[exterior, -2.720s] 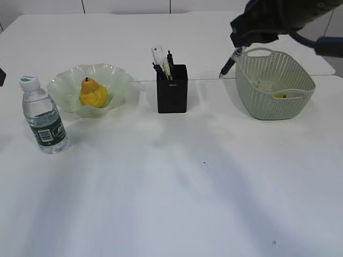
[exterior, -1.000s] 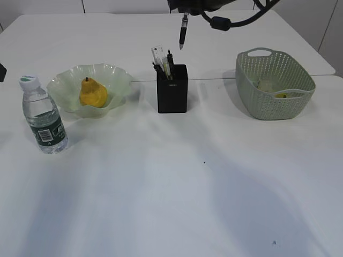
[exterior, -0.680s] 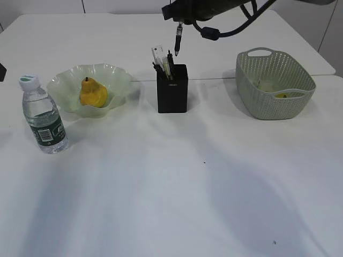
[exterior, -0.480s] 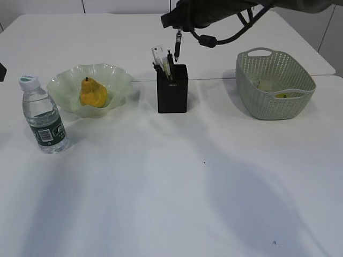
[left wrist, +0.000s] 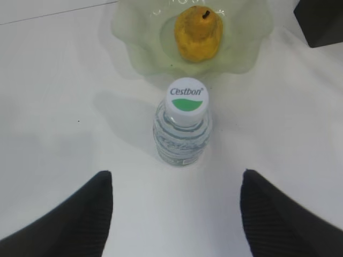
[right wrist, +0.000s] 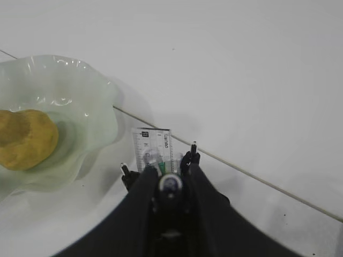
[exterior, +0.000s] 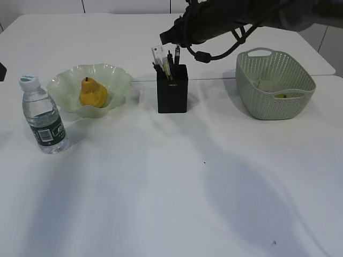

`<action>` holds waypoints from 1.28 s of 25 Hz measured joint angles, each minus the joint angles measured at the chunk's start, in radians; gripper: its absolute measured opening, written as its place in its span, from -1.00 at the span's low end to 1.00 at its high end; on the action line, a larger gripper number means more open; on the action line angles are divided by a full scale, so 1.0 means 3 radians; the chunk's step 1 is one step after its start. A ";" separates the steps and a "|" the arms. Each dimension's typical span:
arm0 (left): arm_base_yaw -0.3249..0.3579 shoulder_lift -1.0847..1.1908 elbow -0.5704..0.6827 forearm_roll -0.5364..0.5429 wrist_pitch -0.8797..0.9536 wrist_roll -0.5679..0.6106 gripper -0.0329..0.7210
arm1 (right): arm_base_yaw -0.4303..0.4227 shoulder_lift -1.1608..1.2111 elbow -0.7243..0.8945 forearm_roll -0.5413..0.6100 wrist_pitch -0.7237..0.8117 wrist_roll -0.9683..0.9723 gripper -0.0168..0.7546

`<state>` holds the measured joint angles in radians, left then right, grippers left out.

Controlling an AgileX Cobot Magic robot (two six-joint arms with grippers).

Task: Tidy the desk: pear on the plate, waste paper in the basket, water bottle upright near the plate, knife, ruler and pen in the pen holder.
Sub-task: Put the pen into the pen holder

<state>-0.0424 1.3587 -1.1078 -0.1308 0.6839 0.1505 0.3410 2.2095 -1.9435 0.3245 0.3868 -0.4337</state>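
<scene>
My right gripper [right wrist: 170,187] is clamped on the pen [exterior: 177,54], tip in the holder [exterior: 172,88]; my left gripper [left wrist: 174,214] hangs wide open, empty, above the bottle [left wrist: 183,127].

On the white desk [exterior: 177,187], the pear [exterior: 93,93] lies in the green plate [exterior: 64,85], with the upright water bottle [exterior: 44,116] near its left. The right claw [exterior: 177,42] holds a pen [exterior: 177,54] over the black pen holder [exterior: 172,89]. The basket [exterior: 274,85] sits right.
</scene>
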 joint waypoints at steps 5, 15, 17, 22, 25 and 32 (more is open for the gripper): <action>0.0000 0.0000 0.0000 0.0000 0.0000 0.0000 0.48 | 0.0000 0.0036 -0.0008 0.0000 -0.0036 -0.0020 -0.57; 0.0000 0.0000 0.0000 0.0000 -0.0007 0.0000 0.48 | 0.0000 0.0156 -0.0015 0.0000 -0.0079 -0.0034 -0.57; 0.0000 0.0000 0.0000 0.0000 -0.0007 0.0000 0.48 | 0.0000 0.0169 -0.0015 0.0000 -0.0085 -0.0034 -0.57; 0.0000 0.0000 0.0000 0.0000 -0.0007 0.0000 0.48 | 0.0000 0.0198 -0.0015 0.0000 -0.0085 -0.0034 -0.57; 0.0000 0.0000 0.0000 0.0000 -0.0007 0.0000 0.48 | 0.0000 0.0198 -0.0015 0.0000 -0.0085 -0.0034 -0.57; 0.0000 0.0000 0.0000 0.0000 -0.0007 0.0000 0.48 | 0.0000 0.0198 -0.0015 0.0000 -0.0085 -0.0039 -0.56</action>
<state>-0.0424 1.3587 -1.1078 -0.1308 0.6818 0.1505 0.3410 2.2688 -1.9480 0.3245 0.3613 -0.4455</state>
